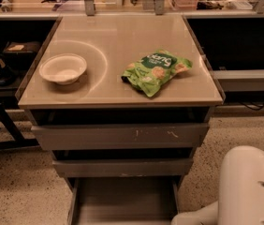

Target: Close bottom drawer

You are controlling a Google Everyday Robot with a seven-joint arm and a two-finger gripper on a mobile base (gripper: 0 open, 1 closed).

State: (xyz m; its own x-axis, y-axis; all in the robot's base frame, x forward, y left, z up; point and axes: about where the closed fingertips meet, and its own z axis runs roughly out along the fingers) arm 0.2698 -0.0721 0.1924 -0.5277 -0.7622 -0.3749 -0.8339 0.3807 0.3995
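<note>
The desk (pixel 118 36) fills most of the frame, with three grey drawers stacked under it. Lower right shows only a white arm shell (pixel 249 186). The pincer is out of frame, so no telling if it's clenched or released. The bottom drawer (pixel 122 203) sits pulled out at bottom centre, just left of that arm. Looks like the approach step: next it needs to reach the drawer front and push straight in. The chip bag (pixel 156 71) and bowl (pixel 63 68) on top don't matter.
</note>
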